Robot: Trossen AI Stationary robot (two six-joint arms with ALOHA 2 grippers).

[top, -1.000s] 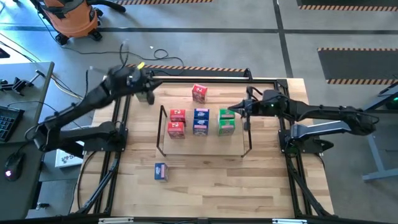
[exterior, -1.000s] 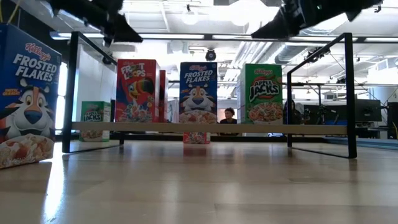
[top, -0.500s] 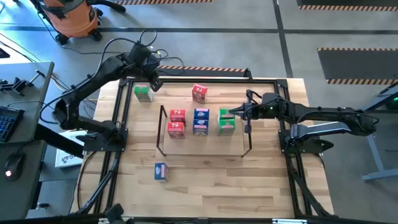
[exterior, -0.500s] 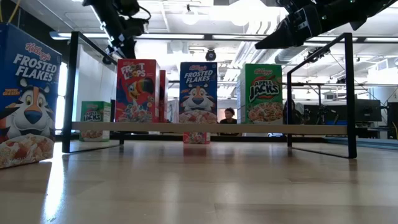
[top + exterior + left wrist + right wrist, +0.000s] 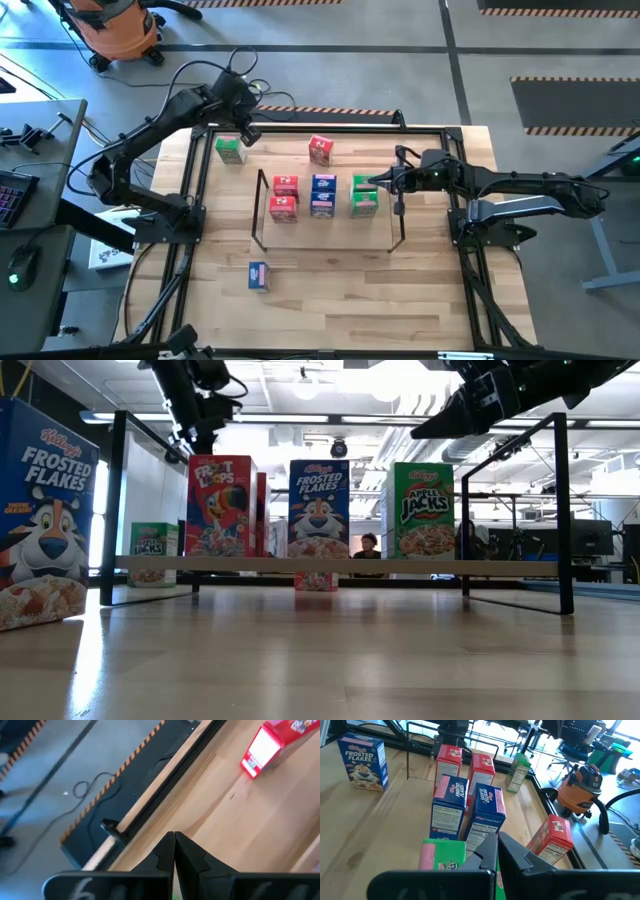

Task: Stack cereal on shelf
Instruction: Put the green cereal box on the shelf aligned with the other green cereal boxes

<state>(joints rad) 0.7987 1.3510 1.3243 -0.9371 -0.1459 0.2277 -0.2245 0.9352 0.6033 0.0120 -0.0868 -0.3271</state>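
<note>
We see the low black wire shelf (image 5: 262, 215) at the middle of the pale wooden surface (image 5: 330, 290), already carrying two red cardboard cereal boxes (image 5: 284, 196), two blue ones (image 5: 323, 195) and a green pair (image 5: 364, 196) in three short rows; three boxes remain loose: a small green box (image 5: 230, 150) at the far left corner, a red box (image 5: 321, 149) beyond the shelf, and a blue box (image 5: 258, 276) on the near side, well apart from both arms.

The left gripper (image 5: 246, 131) hangs just above and beside the loose green box, its jaws pressed together and holding nothing, as the wrist view (image 5: 173, 851) shows; that box lies right under it, upright as far as we can judge from overhead, so the left arm is plainly the nearer one for the next pick.

The right gripper (image 5: 377, 181) sits over the green boxes on the shelf, jaws likewise closed to a slit and empty (image 5: 497, 849).
</note>
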